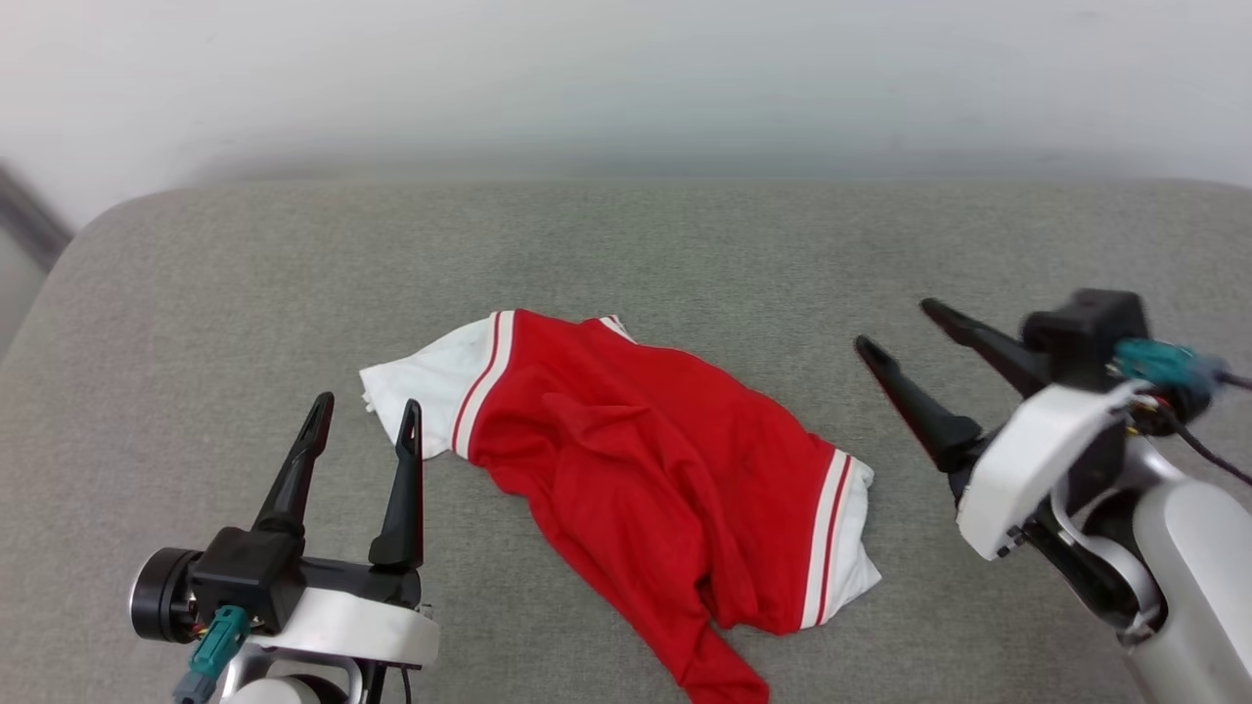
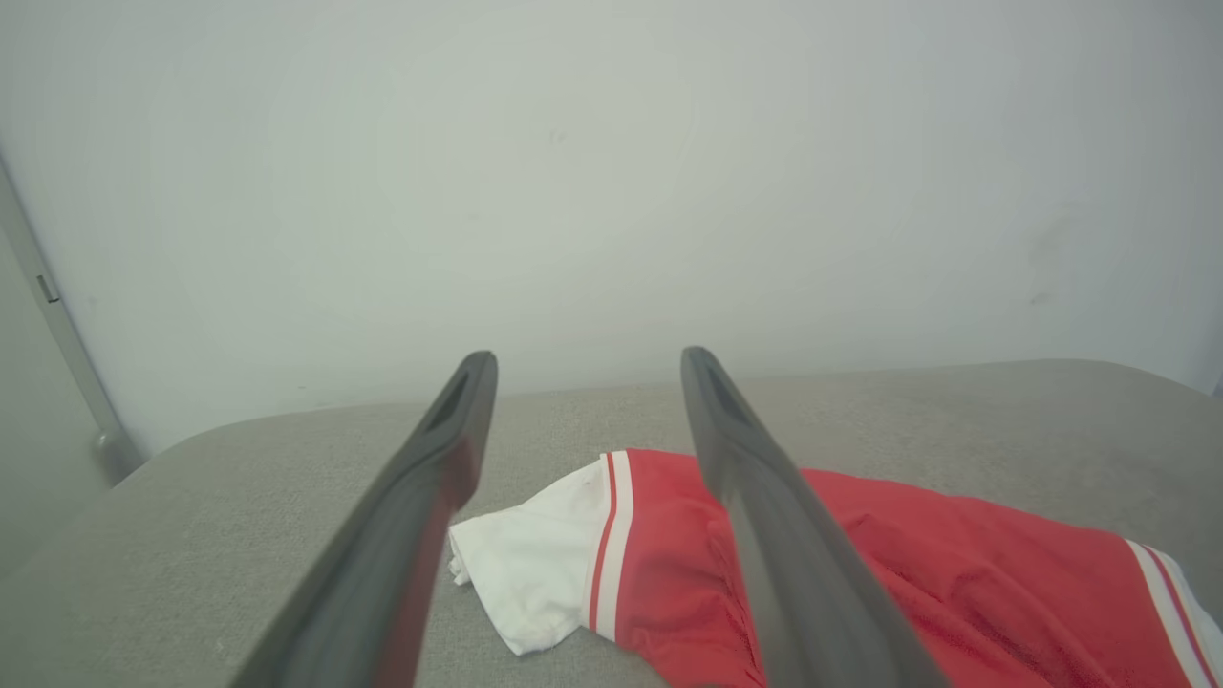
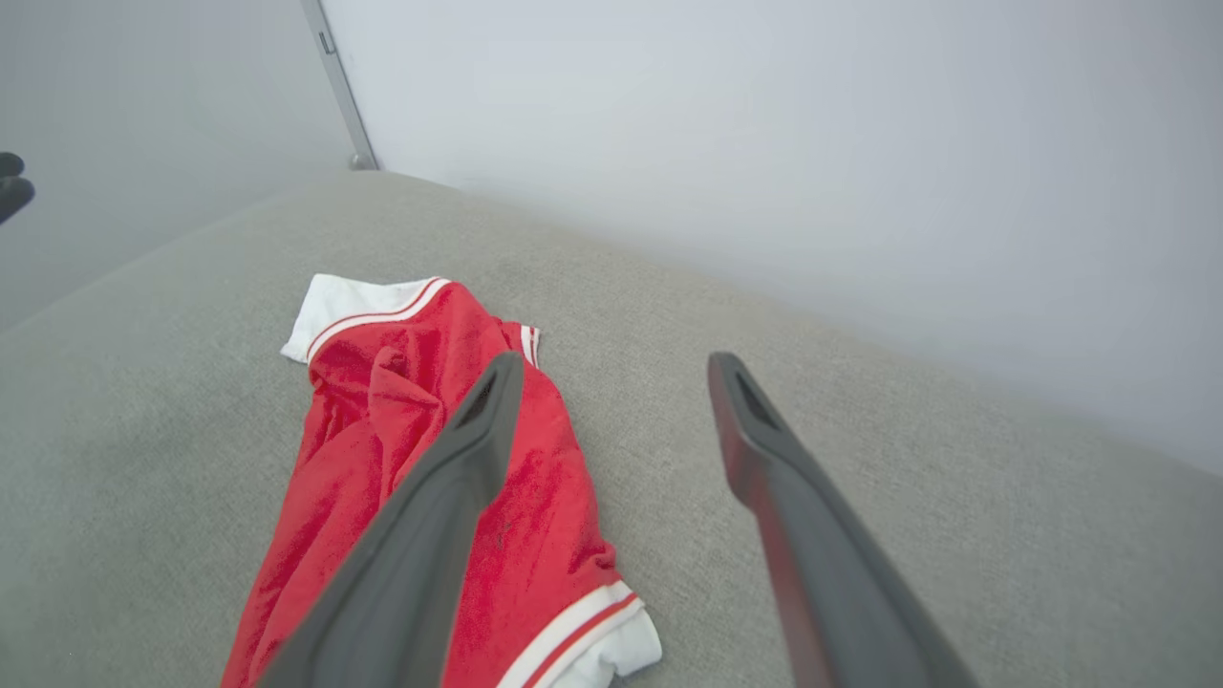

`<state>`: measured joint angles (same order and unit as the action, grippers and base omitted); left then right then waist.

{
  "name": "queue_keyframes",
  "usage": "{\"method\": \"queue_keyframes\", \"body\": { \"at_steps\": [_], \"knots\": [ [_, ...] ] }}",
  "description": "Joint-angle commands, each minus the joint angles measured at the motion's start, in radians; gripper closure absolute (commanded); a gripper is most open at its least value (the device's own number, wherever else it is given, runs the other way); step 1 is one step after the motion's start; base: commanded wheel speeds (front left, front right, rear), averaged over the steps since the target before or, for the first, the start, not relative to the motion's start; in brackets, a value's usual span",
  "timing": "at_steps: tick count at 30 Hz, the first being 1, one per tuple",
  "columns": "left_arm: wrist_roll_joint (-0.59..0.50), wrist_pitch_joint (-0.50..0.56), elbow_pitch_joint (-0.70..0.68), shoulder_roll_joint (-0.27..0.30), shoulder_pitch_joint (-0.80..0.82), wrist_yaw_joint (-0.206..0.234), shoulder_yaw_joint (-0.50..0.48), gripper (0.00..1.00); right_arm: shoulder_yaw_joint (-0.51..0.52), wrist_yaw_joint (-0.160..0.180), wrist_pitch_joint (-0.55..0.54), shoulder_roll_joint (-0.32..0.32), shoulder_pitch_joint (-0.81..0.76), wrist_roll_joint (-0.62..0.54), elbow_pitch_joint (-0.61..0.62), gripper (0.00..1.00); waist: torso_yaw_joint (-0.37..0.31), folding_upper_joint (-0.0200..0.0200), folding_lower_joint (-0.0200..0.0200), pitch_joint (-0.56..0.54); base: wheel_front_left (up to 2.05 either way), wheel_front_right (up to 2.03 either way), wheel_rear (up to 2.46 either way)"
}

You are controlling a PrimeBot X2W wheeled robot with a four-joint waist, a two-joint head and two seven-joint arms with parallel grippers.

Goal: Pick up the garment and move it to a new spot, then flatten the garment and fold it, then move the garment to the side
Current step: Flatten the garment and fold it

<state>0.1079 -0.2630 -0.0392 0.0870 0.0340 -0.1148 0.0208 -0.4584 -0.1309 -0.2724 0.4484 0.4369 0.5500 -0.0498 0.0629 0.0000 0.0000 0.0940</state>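
Note:
The garment (image 1: pixel 646 469) is a red jersey with white sleeves and red-and-white stripe trim, lying crumpled in the middle of the grey cushion; it also shows in the left wrist view (image 2: pixel 908 564) and the right wrist view (image 3: pixel 420 459). My left gripper (image 1: pixel 365 409) stands open just left of the white sleeve (image 1: pixel 421 386), holding nothing. My right gripper (image 1: pixel 895 328) hovers open to the right of the garment, apart from it and empty. No lettering shows on the fabric.
The grey upholstered surface (image 1: pixel 196 323) has rounded corners and ends at a pale wall (image 1: pixel 626 78) behind. A grey metal post (image 3: pixel 336 86) stands at the far left corner. Bare cushion surrounds the garment on all sides.

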Motion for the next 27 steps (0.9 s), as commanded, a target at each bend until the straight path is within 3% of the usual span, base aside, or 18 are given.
{"method": "queue_keyframes", "body": {
  "at_steps": [1, 8, 12, 15, 21, 24, 27],
  "knots": [
    [0.006, -0.003, -0.013, -0.003, -0.002, -0.003, -0.005, 0.0, 0.064, 0.0, 0.048, -0.036, -0.053, -0.032, 0.009, 0.0, -0.017, 0.0, 0.0, -0.003, 0.0, 0.0, 0.0],
    [0.019, -0.003, -0.039, -0.013, -0.011, -0.007, -0.01, 0.0, 0.306, 0.0, 0.28, -0.211, -0.239, -0.202, 0.055, 0.0, -0.044, 0.0, 0.0, 0.001, 0.0, 0.0, 0.0],
    [0.019, -0.003, -0.043, -0.015, -0.021, -0.009, -0.015, 0.0, 0.368, 0.0, 0.361, -0.307, -0.327, -0.272, 0.061, 0.0, -0.058, 0.0, 0.0, 0.003, 0.0, 0.0, 0.0],
    [0.018, -0.003, -0.04, -0.016, -0.026, -0.011, -0.013, 0.0, 0.388, 0.0, 0.37, -0.339, -0.366, -0.298, 0.061, 0.0, -0.065, 0.0, 0.0, 0.004, 0.0, 0.0, 0.0],
    [0.01, -0.003, -0.032, -0.016, -0.014, -0.013, -0.004, 0.0, 0.389, 0.0, 0.293, -0.324, -0.373, -0.332, 0.107, 0.0, -0.061, 0.0, 0.0, 0.022, 0.0, 0.0, 0.0],
    [0.01, -0.003, -0.029, -0.018, -0.004, -0.013, 0.001, 0.0, 0.361, 0.0, 0.168, -0.297, -0.353, -0.323, 0.136, 0.0, -0.05, 0.0, 0.0, 0.039, 0.0, 0.0, 0.0],
    [0.014, -0.003, -0.028, -0.019, 0.009, -0.013, 0.006, 0.0, 0.325, 0.0, -0.027, -0.253, -0.326, -0.306, 0.154, 0.0, -0.036, 0.0, 0.0, 0.063, 0.0, 0.0, 0.0]
  ]
}}
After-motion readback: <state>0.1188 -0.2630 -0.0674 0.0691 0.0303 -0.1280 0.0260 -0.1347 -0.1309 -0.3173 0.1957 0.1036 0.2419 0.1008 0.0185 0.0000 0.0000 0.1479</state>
